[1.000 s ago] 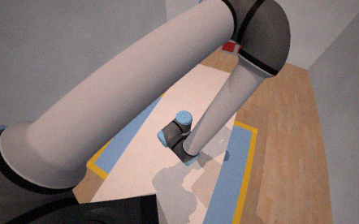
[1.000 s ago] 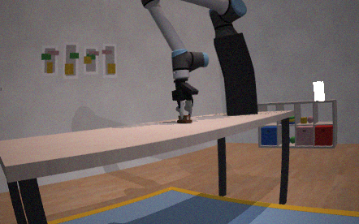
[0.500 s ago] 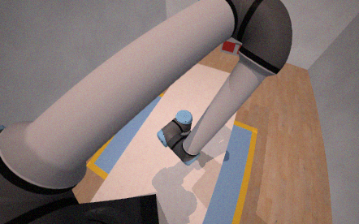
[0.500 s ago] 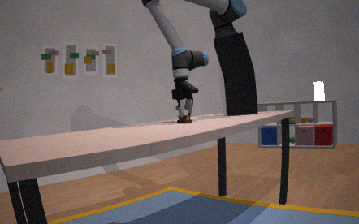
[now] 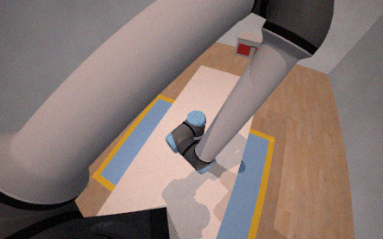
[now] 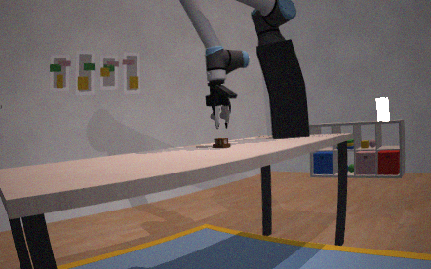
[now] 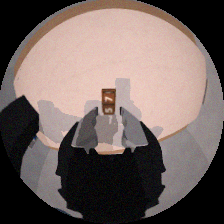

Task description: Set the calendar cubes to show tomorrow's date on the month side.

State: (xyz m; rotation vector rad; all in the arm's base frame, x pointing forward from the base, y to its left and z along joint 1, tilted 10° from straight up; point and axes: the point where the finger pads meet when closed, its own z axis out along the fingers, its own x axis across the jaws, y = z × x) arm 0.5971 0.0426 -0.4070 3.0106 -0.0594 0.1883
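Observation:
The calendar's dark brown tray (image 6: 221, 146) stands on the table with two brown cubes in it. In the wrist view the cubes lie one beyond the other: the farther cube (image 7: 108, 98) shows a light mark like a 7, the nearer cube (image 7: 108, 109) one like a 5. Which way up the digits stand, and the month's name, are too small to tell. My gripper (image 6: 222, 127) (image 7: 108, 107) is open part way, with nothing between its fingertips. It points down and hangs a little above the cubes. In the top view the arm hides gripper and calendar.
The long pale table (image 5: 139, 173) (image 6: 98, 168) (image 7: 150, 50) bears the tray. The arm's dark pedestal (image 6: 284, 93) rises behind it. A shelf (image 6: 357, 175) with coloured boxes stands far off at the back right. Blue mats with yellow edges lie on the floor.

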